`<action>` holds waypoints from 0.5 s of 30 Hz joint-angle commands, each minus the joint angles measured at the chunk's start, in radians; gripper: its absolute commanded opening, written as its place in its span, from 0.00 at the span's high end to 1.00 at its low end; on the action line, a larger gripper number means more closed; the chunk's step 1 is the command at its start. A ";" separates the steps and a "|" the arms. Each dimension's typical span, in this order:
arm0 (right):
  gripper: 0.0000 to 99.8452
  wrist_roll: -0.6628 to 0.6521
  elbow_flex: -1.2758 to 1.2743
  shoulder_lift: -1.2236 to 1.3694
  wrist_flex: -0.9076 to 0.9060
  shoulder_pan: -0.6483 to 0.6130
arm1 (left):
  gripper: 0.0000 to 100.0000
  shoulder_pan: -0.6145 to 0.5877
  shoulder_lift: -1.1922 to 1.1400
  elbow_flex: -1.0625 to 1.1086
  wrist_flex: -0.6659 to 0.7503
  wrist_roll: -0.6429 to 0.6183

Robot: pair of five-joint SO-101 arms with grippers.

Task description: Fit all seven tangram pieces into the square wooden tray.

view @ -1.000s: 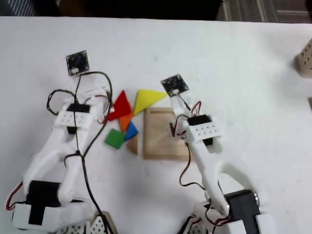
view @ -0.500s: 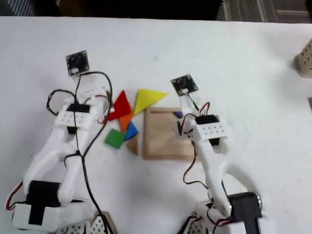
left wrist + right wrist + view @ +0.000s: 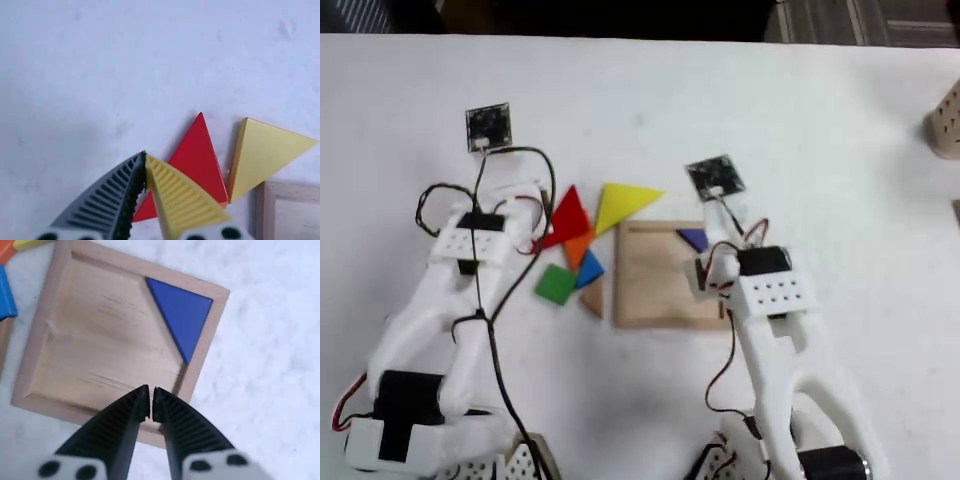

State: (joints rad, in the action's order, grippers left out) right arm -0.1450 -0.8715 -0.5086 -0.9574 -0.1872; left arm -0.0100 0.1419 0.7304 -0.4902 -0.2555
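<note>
Presently one small blue triangle (image 3: 182,315) lies in a corner of the wooden tray (image 3: 100,340). The red triangle (image 3: 197,160), yellow triangle (image 3: 262,152) and green square (image 3: 555,284) sit loose on the table (image 3: 820,150) beside it. The left gripper (image 3: 145,159) and right gripper (image 3: 150,397) are both clenched, holding nothing. Pieces judged light, rigid, smooth-faced; pinch across opposite edges. No legible markings noted.

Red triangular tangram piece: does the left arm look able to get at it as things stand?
Probably yes. The left gripper sits shut right at the red triangular tangram piece, which lies flat with nothing on top; the yellow triangular piece lies beside it, not over it. The jaws would need opening first.
</note>
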 commanded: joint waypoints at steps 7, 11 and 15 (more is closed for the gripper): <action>0.98 0.141 -0.026 -0.166 0.165 0.245 | 0.98 0.010 0.050 -0.008 0.025 0.009; 0.98 0.141 -0.084 -0.283 0.162 0.228 | 0.98 0.010 0.050 -0.006 0.025 0.009; 0.98 0.140 -0.180 -0.467 0.156 0.211 | 0.98 0.010 0.050 -0.006 0.025 0.009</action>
State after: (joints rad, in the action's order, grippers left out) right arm -0.0130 -1.0219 -0.8385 -0.8117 0.0384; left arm -0.0100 0.1419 0.7304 -0.4902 -0.2555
